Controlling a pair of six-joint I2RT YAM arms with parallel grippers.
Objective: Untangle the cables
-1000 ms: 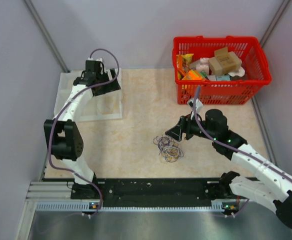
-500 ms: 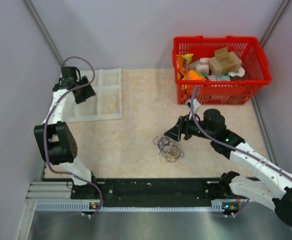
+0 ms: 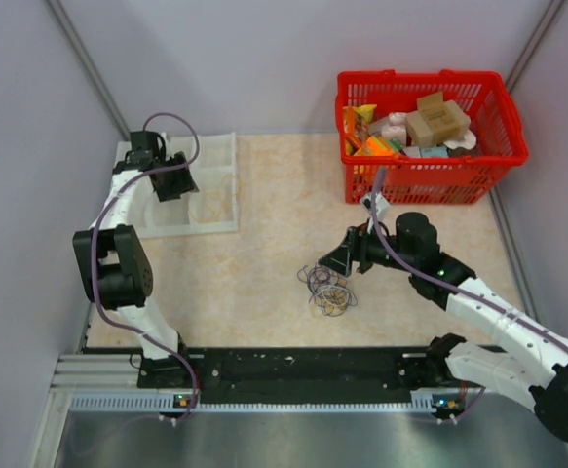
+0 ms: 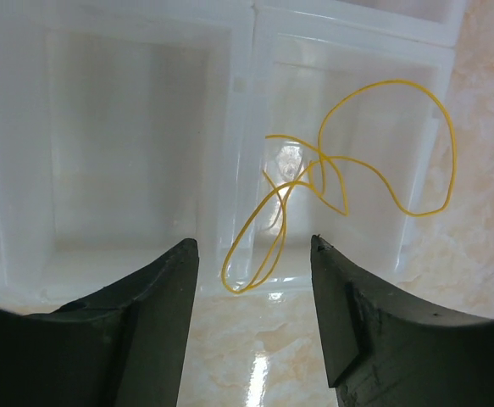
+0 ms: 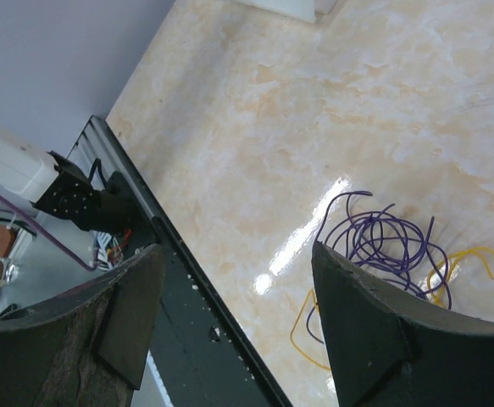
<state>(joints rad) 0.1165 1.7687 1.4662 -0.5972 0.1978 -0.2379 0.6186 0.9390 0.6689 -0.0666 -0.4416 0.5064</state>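
Note:
A tangle of thin purple and yellow cables [image 3: 327, 290] lies on the beige table; in the right wrist view the purple loops [image 5: 384, 244] sit beside yellow strands [image 5: 469, 259]. My right gripper [image 3: 337, 261] is open and empty above the far edge of the tangle, its jaws wide apart [image 5: 238, 250]. One loose yellow cable [image 4: 340, 182] lies in the right compartment of the white tray [image 4: 238, 127], one loop hanging over the right rim. My left gripper [image 3: 171, 181] hovers over the tray, open and empty [image 4: 253, 246].
A red basket [image 3: 430, 175] full of packages stands at the back right. The white tray [image 3: 215, 210] lies at the back left. A black rail [image 3: 303, 370] runs along the near table edge. Grey walls close in left and right.
My left gripper swung from the tray's right side to its far left, then came back a little toward the middle. The right arm and the tangle stayed still.

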